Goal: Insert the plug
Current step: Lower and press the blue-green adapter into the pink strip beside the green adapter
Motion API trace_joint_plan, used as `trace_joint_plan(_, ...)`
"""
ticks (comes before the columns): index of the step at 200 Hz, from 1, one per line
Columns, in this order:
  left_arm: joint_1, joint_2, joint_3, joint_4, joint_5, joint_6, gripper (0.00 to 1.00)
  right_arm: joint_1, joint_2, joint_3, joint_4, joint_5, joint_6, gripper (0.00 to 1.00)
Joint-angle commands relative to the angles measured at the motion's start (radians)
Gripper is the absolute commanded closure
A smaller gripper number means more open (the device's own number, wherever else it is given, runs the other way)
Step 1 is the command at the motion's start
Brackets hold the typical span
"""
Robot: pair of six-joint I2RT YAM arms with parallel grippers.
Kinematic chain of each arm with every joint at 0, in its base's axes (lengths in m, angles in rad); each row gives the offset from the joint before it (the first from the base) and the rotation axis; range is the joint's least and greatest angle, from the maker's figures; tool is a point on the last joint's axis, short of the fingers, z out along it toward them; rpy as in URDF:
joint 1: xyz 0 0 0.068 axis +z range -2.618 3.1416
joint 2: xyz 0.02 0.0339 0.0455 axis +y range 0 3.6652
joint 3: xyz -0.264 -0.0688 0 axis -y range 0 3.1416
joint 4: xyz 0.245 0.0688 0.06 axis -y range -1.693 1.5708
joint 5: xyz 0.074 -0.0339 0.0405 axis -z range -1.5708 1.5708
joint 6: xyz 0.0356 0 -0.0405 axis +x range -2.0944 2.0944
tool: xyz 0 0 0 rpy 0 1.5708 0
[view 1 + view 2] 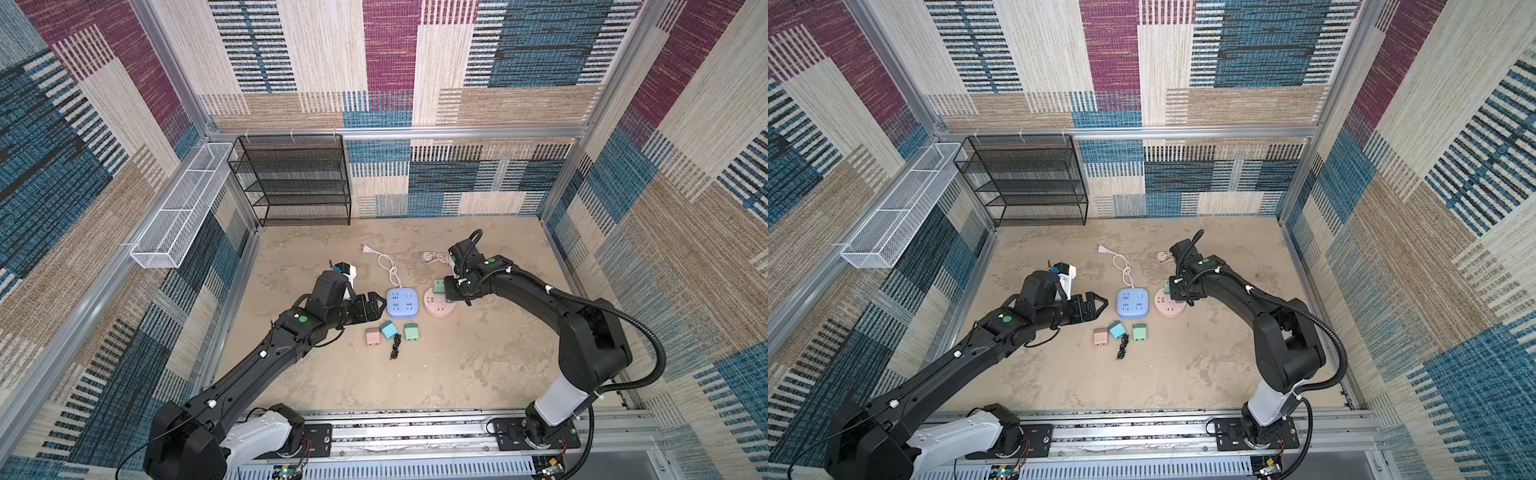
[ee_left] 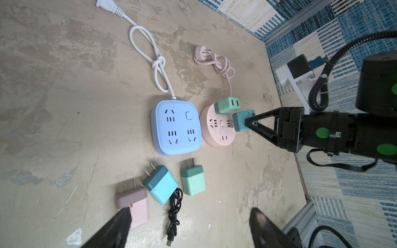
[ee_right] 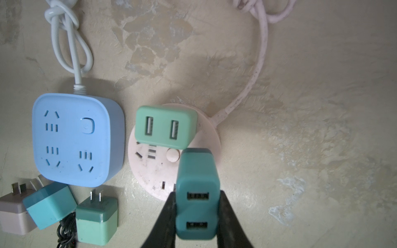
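Teal charger (image 3: 196,176) clamped in right hand (image 3: 196,194) over pink round socket (image 3: 150,169), left hand (image 1: 380,308) spread wide

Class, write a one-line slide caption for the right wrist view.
Right end effector holds a teal charger at the pink round socket, where a green charger stands.

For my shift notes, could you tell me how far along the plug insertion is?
Done: one green charger sits in the pink round power strip. In hand: the right claw grips a teal charger over that strip, not visibly seated. Remaining: seating it; three chargers lie loose.
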State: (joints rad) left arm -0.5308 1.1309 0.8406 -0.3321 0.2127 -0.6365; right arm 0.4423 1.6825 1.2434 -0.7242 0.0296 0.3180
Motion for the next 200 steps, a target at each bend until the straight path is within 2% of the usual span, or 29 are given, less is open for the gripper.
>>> trace_joint_plan(1,0.001,-0.002,-0.006,0.017,-0.016,0.004,0.09,0.0,0.0,-0.011,0.041,-0.002,0.026,1.0)
trace_joint_plan(61,0.0,0.026,0.008,0.015,-0.006,0.015,0.09,-0.001,-0.011,-0.04,0.052,-0.003,0.051,1.0)
trace_joint_plan(200,0.002,0.066,0.003,0.049,0.025,0.02,0.09,0.001,0.014,0.002,0.008,0.005,0.033,1.0)
